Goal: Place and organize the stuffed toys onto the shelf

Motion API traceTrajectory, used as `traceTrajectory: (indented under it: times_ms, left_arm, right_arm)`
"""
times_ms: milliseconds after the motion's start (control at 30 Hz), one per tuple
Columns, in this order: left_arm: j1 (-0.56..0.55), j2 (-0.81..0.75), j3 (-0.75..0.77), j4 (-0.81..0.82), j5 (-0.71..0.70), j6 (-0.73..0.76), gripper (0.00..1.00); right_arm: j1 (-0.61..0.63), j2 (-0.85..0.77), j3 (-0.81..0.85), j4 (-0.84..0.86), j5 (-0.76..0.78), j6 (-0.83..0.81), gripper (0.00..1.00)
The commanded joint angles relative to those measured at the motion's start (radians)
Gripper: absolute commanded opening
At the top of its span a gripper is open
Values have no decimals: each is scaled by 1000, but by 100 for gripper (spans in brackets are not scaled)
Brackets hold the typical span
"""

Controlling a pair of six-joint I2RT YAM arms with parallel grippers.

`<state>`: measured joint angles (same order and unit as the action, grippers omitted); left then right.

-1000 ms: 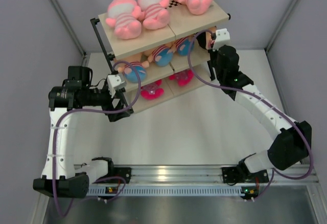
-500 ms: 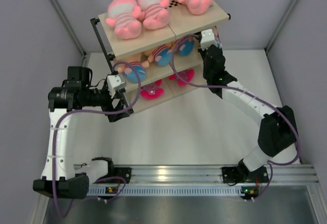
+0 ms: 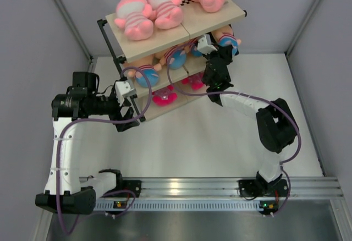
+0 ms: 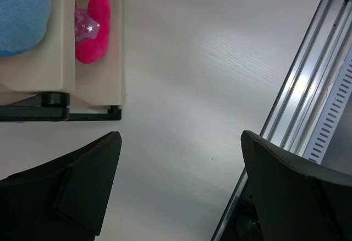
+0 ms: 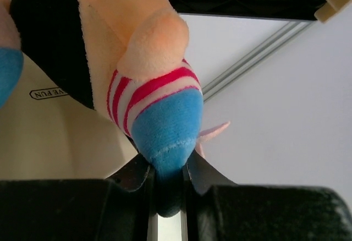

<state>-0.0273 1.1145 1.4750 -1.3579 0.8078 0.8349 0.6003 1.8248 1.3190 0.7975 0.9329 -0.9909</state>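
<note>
The shelf (image 3: pixel 165 42) stands at the back with three pink stuffed toys (image 3: pixel 155 10) lying on its top board. Three boy dolls (image 3: pixel 146 76) with blue bottoms lie on the middle board. My right gripper (image 3: pixel 218 46) is shut on a fourth boy doll (image 3: pixel 226 36) at the right end of the middle tier. In the right wrist view the jaws (image 5: pixel 168 169) pinch its blue bottom (image 5: pixel 165 131), with the shelf frame above. My left gripper (image 3: pixel 127 93) is open and empty beside the shelf's front left leg, its jaws (image 4: pixel 181 142) over bare table.
Two magenta plush items (image 3: pixel 163 97) lie on the bottom board, one showing in the left wrist view (image 4: pixel 93 32). Grey walls close in both sides. The aluminium rail (image 3: pixel 187 189) runs along the near edge, also in the left wrist view (image 4: pixel 313 103).
My right wrist has swung left and in towards the shelf's middle tier, elbow folding, still holding the boy doll. The left arm has not moved.
</note>
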Motion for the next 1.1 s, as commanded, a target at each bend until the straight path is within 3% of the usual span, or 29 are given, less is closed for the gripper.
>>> traceTrajectory:
  times_ms: [0, 167, 367, 567, 867, 1067]
  left_arm:
    - [3, -15, -4, -3, 1, 10, 96]
    - [3, -16, -7, -4, -6, 12, 96]
    - [1, -21, -10, -4, -12, 13, 96]
    - [3, -24, -21, -4, -12, 16, 96]
    - [3, -28, -22, -4, -10, 21, 96]
    - [3, -31, -25, -4, -15, 23, 96]
  right_arm:
    - [6, 2, 77, 140, -21, -161, 0]
    - [0, -28, 45, -71, -92, -34, 4]
    - [-10, -81, -30, -179, -177, 17, 39]
    - [-33, -177, -30, -371, -272, 184, 62]
    - [-72, -311, 5, -615, -483, 388, 81]
    - [-128, -329, 20, -702, -652, 520, 85]
